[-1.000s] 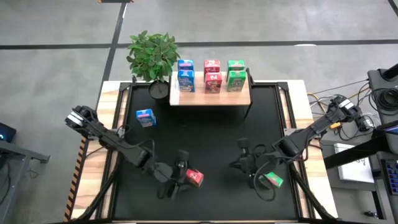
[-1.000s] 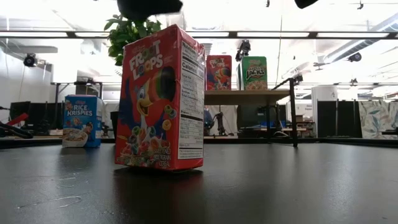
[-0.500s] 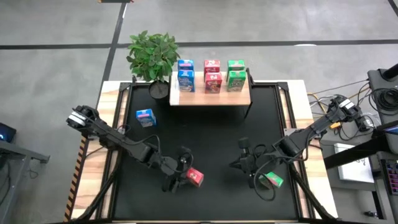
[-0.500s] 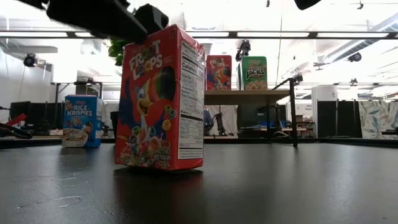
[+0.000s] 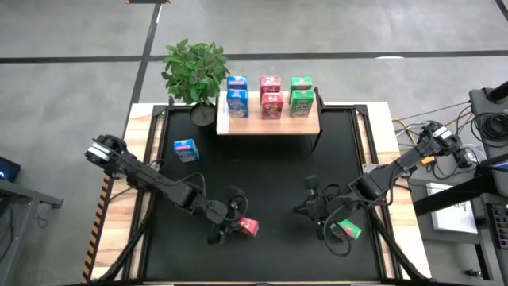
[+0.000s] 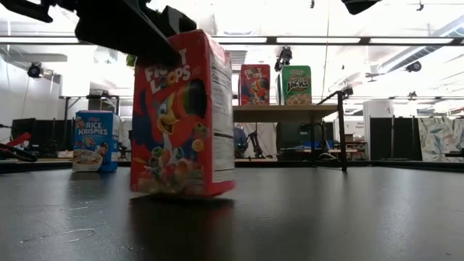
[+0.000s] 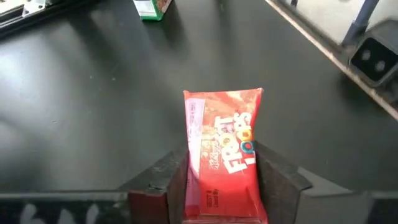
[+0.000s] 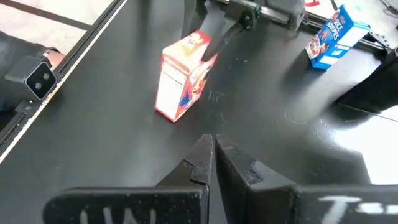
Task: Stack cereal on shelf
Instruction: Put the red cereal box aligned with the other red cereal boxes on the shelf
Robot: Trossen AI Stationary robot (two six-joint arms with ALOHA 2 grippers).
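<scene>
Cereal: a red Froot Loops carton [image 7: 224, 155] sits on the black mat [image 5: 270, 175] near its front, slightly tilted, clamped between the left gripper's [image 7: 222, 180] fingers. A blue carton [image 5: 185, 148] and a green carton [image 5: 348, 229] stand loose. 6 cartons fill the shelf [image 5: 268, 124]. The right gripper [image 8: 213, 163], jaws closed and empty, waits beside the green carton.
</scene>
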